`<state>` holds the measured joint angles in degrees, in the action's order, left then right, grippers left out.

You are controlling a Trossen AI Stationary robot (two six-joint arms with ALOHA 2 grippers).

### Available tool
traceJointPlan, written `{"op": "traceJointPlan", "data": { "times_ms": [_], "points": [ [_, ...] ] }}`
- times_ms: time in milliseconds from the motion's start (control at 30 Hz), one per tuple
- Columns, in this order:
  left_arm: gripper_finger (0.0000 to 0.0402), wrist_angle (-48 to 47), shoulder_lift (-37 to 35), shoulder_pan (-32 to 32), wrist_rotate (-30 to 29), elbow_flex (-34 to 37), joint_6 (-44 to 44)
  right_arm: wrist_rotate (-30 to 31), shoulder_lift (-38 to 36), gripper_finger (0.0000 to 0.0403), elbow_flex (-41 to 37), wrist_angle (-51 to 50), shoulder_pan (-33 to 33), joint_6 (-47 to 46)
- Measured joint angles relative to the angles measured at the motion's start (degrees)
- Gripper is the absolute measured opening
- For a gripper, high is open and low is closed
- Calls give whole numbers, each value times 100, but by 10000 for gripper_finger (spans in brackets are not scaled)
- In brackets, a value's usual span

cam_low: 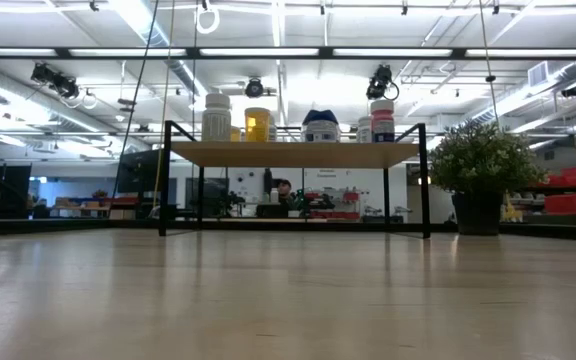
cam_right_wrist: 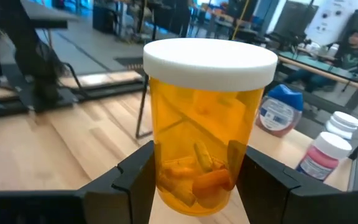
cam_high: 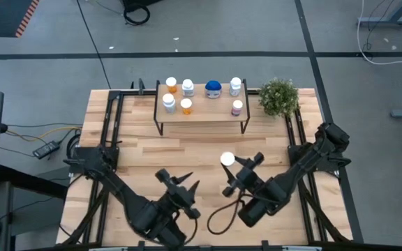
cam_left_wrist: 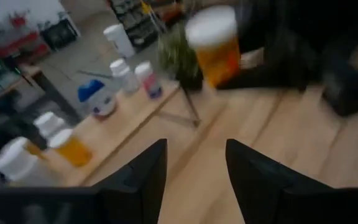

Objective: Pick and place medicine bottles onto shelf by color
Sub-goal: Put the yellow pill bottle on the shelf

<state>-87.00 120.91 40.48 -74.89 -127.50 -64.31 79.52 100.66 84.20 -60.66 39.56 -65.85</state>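
Note:
My right gripper (cam_high: 234, 171) is shut on an orange medicine bottle (cam_right_wrist: 201, 143) with a white cap (cam_high: 227, 160), above the table's middle on the near side of the shelf (cam_high: 201, 115). On the shelf stand several medicine bottles on their bases: orange (cam_high: 185, 106), white (cam_high: 169, 102), blue-topped (cam_high: 213, 88) and pinkish (cam_high: 237, 107). My left gripper (cam_left_wrist: 196, 168) is open near the table's front, left of the held bottle, with nothing between its fingers. In the low view the shelf (cam_low: 298, 153) shows but neither gripper does. My right gripper pinches the orange bottle's lower body (cam_right_wrist: 166, 168) between its two fingers, one finger (cam_right_wrist: 132, 177) on each side. The fingers come nearly level from the table's near right. The bottle stands upright in the hold, cap up, lifted clear of the table.
A small potted plant (cam_high: 278, 96) stands just right of the shelf at the far edge. Black rails (cam_high: 110, 118) run along the table's left and right sides. A loose black cable (cam_high: 222, 216) loops near the front edge. Bare wood lies between the shelf and the grippers.

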Motion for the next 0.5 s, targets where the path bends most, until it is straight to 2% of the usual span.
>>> {"op": "traceJointPlan", "data": {
  "times_ms": [67, 133, 233, 400, 500],
  "points": [
    [167, -40, -158, -156, 422, 361, 199, -141, 0, 198, 0, 61, -117, 204],
    [161, -313, -369, -422, 1005, 771, -131, -280, 0, 198, -3, 76, -199, 381],
    [152, 143, -676, -829, 1627, 1696, 266, -393, 0, 198, -4, 67, -255, 543],
    [135, 224, -1251, -1302, 2409, 2889, 867, -463, 0, 198, -4, 41, -191, 668],
    [123, 753, -1640, -1710, 3025, 3685, 1588, -463, 0, 198, -4, 41, -189, 740]
  ]
}}
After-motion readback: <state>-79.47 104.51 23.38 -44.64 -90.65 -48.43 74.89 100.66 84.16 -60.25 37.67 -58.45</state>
